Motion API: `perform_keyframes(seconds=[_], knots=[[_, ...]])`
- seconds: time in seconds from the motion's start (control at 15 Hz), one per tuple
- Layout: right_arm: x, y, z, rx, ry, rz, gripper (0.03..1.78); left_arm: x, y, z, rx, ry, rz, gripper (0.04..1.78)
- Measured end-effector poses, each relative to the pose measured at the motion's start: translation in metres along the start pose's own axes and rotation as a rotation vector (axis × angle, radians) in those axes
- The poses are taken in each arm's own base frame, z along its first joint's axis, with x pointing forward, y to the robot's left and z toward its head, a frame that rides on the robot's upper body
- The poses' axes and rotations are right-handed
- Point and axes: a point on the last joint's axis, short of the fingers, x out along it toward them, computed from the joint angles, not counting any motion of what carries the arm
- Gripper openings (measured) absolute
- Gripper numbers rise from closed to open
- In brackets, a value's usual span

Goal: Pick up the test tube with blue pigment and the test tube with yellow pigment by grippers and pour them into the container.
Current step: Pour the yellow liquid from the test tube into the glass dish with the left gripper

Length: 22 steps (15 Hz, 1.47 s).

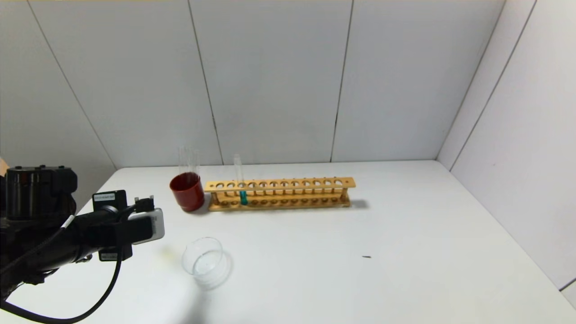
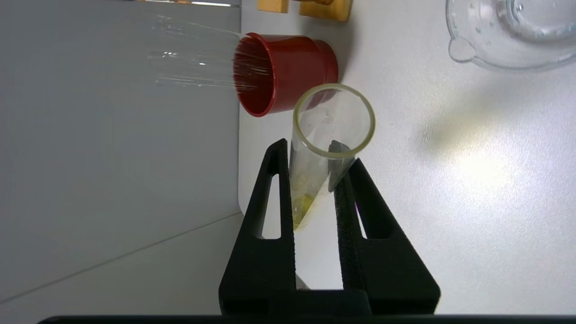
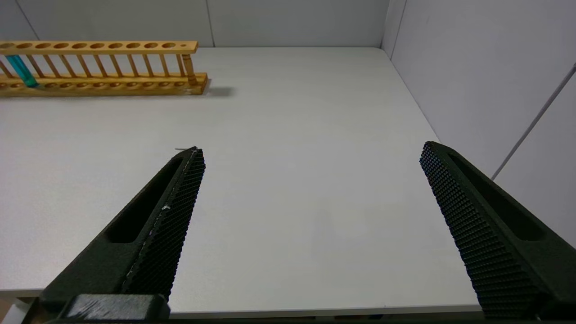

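Observation:
My left gripper [image 2: 309, 148] is shut on the test tube with yellow pigment [image 2: 307, 189]. The tube's open mouth points toward the camera and a little yellow liquid sits at its tip. In the head view only the left arm's wrist box [image 1: 150, 225] shows, at the table's left, left of the container [image 1: 204, 261]. The container also shows in the left wrist view [image 2: 517, 40]. The test tube with blue pigment [image 1: 243, 196] stands in the wooden rack [image 1: 281, 193] and shows in the right wrist view [image 3: 20, 69]. My right gripper [image 3: 310, 153] is open and empty above the table's near right part.
A dark red cup [image 1: 188, 191] holding colourless clear tubes stands at the rack's left end, close behind the held tube [image 2: 288, 72]. A small dark speck [image 1: 366, 257] lies mid-table. Grey walls close the back and right.

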Motion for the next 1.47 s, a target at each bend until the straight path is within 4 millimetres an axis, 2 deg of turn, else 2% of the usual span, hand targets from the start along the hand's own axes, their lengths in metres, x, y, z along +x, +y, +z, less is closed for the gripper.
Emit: perform_keyframes(seconds=[0.33,0.6,1.13,1.47], knots=[[0.0,0.0,0.0,-0.001,0.0,-0.001,1.75,0.027,-0.007,-0.005,0.18,0.009,-0.044,0.31],[0.0,0.0,0.0,0.0,0.0,0.0,1.75,0.051,-0.002,-0.006,0.28,0.031,-0.002,0.31],[0.0,0.0,0.0,0.0,0.0,0.0,1.75,0.067,-0.015,0.013,0.359,0.071,-0.056,0.31],[0.0,0.0,0.0,-0.001,0.0,0.0,1.75,0.07,-0.02,0.014,0.461,0.066,-0.08,0.31]])
